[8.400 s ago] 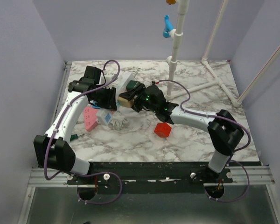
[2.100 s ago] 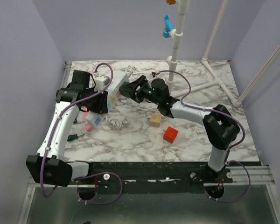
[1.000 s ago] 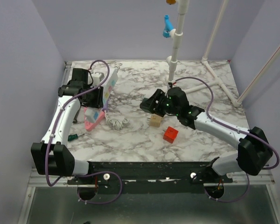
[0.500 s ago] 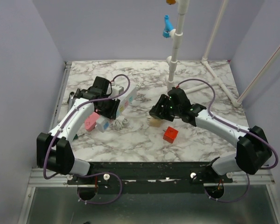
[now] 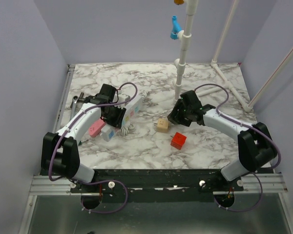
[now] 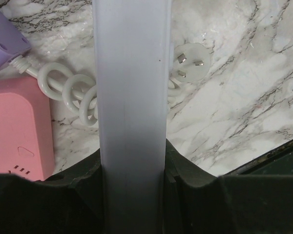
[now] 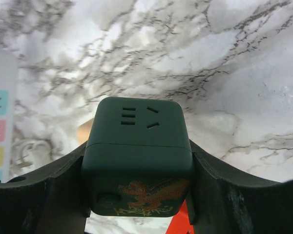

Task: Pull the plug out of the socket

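- The marbled tabletop (image 5: 224, 146) carries all items. The two arms are set apart over it, left and right of centre, judged a deliberate separation of the two parts.
- The left arm is reached forward and angled inward, wrist lowered over the left-middle of the tabletop.
- The right arm is folded at the elbow, and its forearm is directed inward toward the centre.
- The socket (image 5: 133, 104) is found slanted at left-centre, coloured outlets facing sideways toward the right arm, with a coiled white cord (image 6: 71, 92) passing beneath. No plug is seen seated in the visible outlets.
- The left claw (image 5: 115, 116) is closed narrowly across the socket's width. This is judged a bracing hold to keep the strip from being dragged along.
- The plug (image 7: 139, 156), a dark green cube, is clamped squarely in the right claw (image 5: 178, 114), well apart from the socket. Extraction is judged complete.
- A pink block (image 6: 17, 126) and a purple bar (image 6: 7, 41) are recorded just beside the socket.
- A tan cube (image 5: 161, 125) and a red cube (image 5: 178, 140) lie near the right claw, untouched.
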{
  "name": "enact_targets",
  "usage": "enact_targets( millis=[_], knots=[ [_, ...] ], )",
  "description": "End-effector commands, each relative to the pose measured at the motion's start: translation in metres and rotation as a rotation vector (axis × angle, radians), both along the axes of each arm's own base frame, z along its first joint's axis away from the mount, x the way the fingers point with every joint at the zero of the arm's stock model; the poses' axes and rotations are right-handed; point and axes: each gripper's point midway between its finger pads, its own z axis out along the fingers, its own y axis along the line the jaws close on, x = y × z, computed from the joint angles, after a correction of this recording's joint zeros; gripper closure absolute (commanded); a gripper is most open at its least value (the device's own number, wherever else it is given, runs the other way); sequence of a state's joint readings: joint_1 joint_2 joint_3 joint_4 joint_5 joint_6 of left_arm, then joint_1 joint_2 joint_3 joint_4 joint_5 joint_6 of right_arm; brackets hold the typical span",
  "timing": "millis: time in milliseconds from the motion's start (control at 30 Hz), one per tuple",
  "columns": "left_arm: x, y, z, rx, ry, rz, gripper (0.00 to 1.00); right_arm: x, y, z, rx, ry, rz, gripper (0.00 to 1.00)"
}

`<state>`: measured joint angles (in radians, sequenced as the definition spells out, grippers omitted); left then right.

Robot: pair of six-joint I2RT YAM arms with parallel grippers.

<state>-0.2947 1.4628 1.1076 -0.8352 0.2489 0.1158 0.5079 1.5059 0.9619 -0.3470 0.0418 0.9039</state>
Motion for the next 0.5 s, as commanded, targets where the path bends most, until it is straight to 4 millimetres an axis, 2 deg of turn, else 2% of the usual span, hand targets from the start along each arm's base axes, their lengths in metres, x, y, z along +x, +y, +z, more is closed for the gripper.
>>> enact_targets(
  millis=[0,33,100,133,233,300,433,467],
  knots=[
    [0.008,-0.008,0.005,-0.045,-0.066,-0.034,1.0,0.002,-0.008,-0.03,-0.072,0.062,-0.024,0.67],
    [0.006,-0.007,0.001,-0.042,-0.061,-0.033,0.95,0.002,-0.009,-0.033,-0.083,0.066,-0.029,0.65],
    [0.004,-0.006,0.0,-0.043,-0.068,-0.033,0.77,-0.001,-0.012,-0.041,-0.088,0.078,-0.041,0.57],
    [0.004,-0.006,0.0,-0.044,-0.07,-0.033,0.69,-0.001,-0.012,-0.043,-0.084,0.078,-0.043,0.5],
    [0.002,-0.007,0.001,-0.052,-0.072,-0.037,0.59,-0.006,-0.014,-0.049,-0.085,0.093,-0.052,0.34],
    [0.003,-0.007,0.005,-0.055,-0.086,-0.036,0.48,-0.008,-0.016,-0.051,-0.095,0.101,-0.057,0.24],
    [0.005,-0.008,0.017,-0.061,-0.11,-0.036,0.14,-0.01,-0.021,-0.051,-0.115,0.106,-0.061,0.1],
    [0.005,-0.008,0.021,-0.066,-0.118,-0.037,0.06,-0.011,-0.022,-0.05,-0.12,0.106,-0.06,0.02]
  ],
)
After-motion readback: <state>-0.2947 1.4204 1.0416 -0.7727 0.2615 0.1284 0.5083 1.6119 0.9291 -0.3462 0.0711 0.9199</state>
